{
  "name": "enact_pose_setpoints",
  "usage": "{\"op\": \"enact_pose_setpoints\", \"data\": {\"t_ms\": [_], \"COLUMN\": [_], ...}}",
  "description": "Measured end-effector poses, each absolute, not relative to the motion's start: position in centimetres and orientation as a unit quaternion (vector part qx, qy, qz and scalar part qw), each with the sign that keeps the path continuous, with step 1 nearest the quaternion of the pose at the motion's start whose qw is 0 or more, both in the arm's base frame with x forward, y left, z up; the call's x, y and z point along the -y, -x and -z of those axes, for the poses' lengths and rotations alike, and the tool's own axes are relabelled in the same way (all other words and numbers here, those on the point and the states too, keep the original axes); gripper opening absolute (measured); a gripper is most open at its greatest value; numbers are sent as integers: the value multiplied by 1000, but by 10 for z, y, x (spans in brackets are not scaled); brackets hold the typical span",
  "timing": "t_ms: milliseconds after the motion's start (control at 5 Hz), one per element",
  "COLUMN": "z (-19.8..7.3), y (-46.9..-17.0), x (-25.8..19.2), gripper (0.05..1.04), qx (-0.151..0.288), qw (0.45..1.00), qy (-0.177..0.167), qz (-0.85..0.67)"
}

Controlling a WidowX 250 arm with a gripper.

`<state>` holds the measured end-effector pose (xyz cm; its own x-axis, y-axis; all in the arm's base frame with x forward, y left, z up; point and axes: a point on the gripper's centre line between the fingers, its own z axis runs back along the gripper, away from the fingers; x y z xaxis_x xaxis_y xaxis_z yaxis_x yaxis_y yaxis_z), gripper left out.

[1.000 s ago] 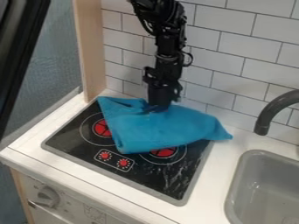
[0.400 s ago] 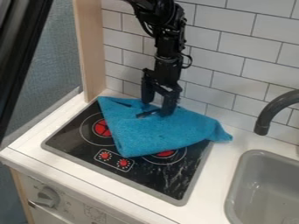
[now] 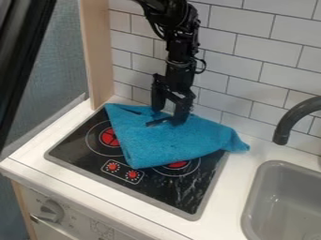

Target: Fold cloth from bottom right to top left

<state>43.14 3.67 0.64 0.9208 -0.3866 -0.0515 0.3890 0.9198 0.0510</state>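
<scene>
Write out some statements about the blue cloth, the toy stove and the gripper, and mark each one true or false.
1. The blue cloth covers part of the black cooktop. True.
2. The gripper is over the sink. False: it is at the upper part of the cloth, and the sink is off to the image's right.
3. The gripper's two fingers stand apart. True.
4. The cloth hides both red dials. False: both show on the cooktop, just below the cloth in the image.
5. One corner of the cloth reaches past the cooktop onto the white counter. True.
</scene>
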Motion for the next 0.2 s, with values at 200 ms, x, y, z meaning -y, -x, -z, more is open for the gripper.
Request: {"op": "enact_pose_setpoints", "data": {"t_ms": [200], "z": [-30], "y": [-431], "x": [-35], "gripper": [1000], "qx": [4], "qw": [979], "qy": [-36], "qz": [198]}}
